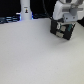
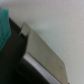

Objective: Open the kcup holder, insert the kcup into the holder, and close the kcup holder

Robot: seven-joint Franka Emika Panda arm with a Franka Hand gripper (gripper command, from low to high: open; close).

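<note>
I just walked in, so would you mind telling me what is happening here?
The Panda arm has its end effector down at the black kcup holder at the far edge of the white table. The blurred wrist view shows a dark and metallic part up close, a teal object at the left edge and the white table behind. No kcup shows, and the drawer's state is unclear.

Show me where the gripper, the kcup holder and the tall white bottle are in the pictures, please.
gripper (image 1: pixel 63 30), exterior view, between its fingertips, over the holder.
kcup holder (image 1: pixel 56 28), exterior view, on its dark side showing beside the gripper.
tall white bottle (image 1: pixel 25 9), exterior view, on its white body.
</note>
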